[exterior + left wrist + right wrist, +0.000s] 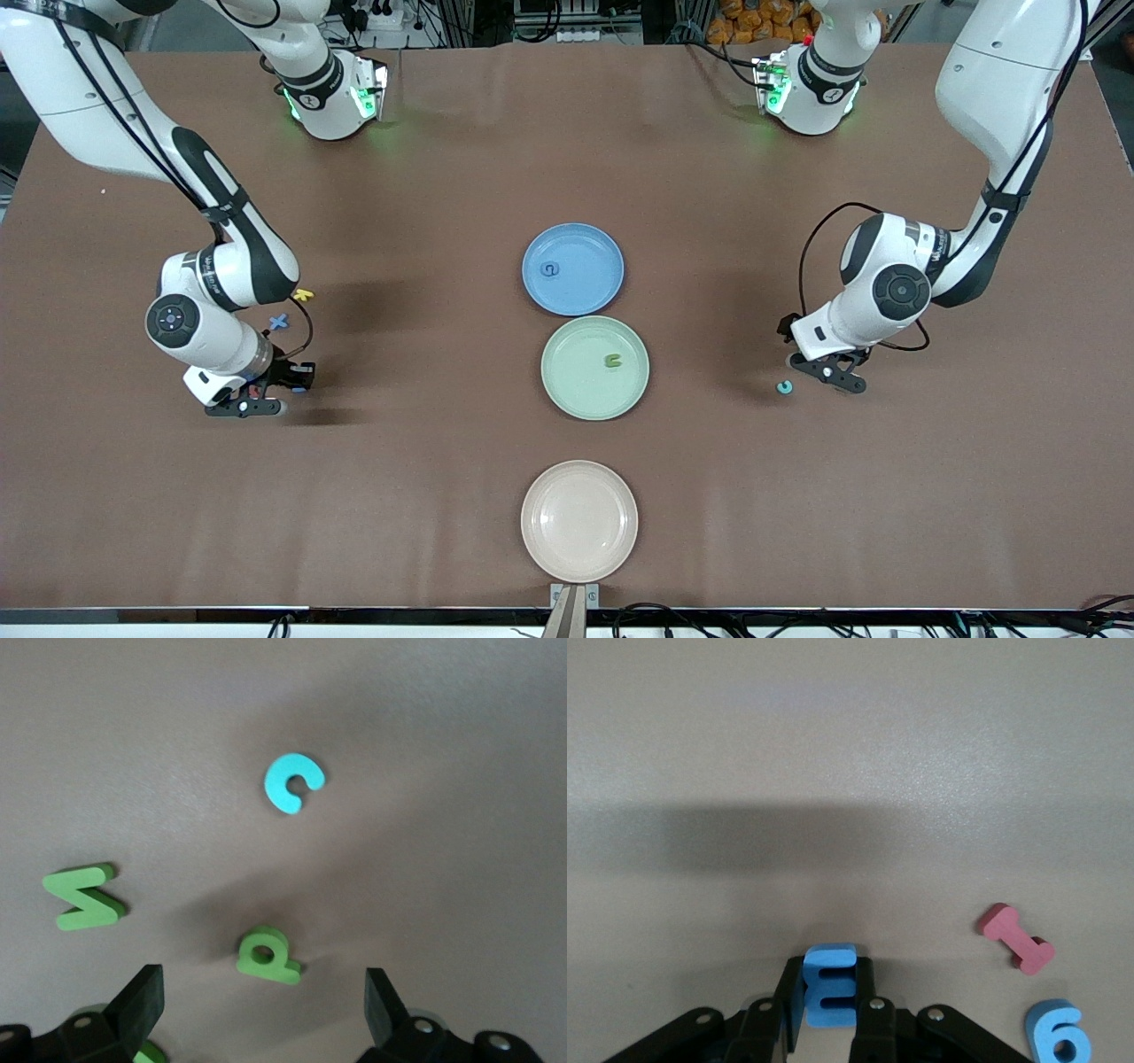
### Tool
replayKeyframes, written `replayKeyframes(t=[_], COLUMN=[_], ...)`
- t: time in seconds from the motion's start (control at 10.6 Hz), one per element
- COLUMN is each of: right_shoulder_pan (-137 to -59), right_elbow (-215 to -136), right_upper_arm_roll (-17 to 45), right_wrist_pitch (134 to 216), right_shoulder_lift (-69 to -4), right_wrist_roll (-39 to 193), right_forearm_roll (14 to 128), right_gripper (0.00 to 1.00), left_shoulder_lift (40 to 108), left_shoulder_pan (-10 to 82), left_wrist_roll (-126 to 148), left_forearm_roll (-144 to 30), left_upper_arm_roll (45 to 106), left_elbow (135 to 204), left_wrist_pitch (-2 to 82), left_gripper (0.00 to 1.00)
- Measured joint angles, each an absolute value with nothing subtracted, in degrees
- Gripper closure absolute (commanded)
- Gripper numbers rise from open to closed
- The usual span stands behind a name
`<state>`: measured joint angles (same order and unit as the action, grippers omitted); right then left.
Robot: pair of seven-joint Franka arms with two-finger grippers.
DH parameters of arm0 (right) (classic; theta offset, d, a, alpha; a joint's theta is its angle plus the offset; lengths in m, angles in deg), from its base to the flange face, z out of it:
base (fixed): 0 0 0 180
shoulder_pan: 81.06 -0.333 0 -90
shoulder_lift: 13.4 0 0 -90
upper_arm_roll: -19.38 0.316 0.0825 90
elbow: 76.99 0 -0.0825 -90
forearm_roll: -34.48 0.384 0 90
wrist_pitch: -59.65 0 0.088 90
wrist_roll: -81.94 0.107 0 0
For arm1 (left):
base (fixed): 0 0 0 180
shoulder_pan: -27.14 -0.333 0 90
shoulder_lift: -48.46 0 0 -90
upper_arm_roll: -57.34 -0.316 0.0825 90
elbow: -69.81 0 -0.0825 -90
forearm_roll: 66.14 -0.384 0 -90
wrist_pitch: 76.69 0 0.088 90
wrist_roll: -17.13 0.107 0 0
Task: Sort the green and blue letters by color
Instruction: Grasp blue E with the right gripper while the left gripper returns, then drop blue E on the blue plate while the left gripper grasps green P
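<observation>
My right gripper (294,379) is low over the right arm's end of the table, shut on a blue letter E (829,986) that lies flat between its fingers. A blue 6 (1057,1034) lies beside it, and a blue X (279,322) lies farther from the front camera. My left gripper (263,997) hangs open over a green P (267,955) at the left arm's end. A green N (84,896) and a light blue C (294,783) lie close by. The blue plate (592,288) holds one blue letter (551,268). The green plate (576,390) holds one green letter (612,360).
A dark red letter I (1015,938) lies beside the blue 6. A yellow letter (304,293) lies next to the blue X. A beige plate (579,521) with nothing on it stands nearest the front camera, in line with the other two plates.
</observation>
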<state>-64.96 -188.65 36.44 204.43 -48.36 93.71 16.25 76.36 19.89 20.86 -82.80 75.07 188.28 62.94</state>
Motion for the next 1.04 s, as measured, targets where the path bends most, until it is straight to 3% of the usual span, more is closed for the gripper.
replayKeyframes(t=[0.19,0.47,1.04], right_shoulder_pan=[-65.0,-66.1,-77.0], right_elbow=[-188.6,-187.8,-187.8], right_upper_arm_roll=[36.4,36.7,37.3], right_wrist_pitch=[204.4,199.4,189.0], right_shoulder_lift=[-48.3,-45.8,-37.5], right_wrist_roll=[93.8,97.7,105.4], right_forearm_roll=[16.2,16.4,31.8], right_gripper=[0.93,0.93,0.93], left_shoulder_lift=[75.1,74.8,75.1], left_shoulder_pan=[20.0,20.0,19.5], left_wrist_roll=[21.4,21.5,21.5], left_forearm_roll=[-82.8,-85.0,-85.1], left_upper_arm_roll=[75.5,75.6,75.5], left_elbow=[189.7,190.4,191.8], left_wrist_pitch=[62.9,62.9,64.8], left_gripper=[0.15,0.18,0.25])
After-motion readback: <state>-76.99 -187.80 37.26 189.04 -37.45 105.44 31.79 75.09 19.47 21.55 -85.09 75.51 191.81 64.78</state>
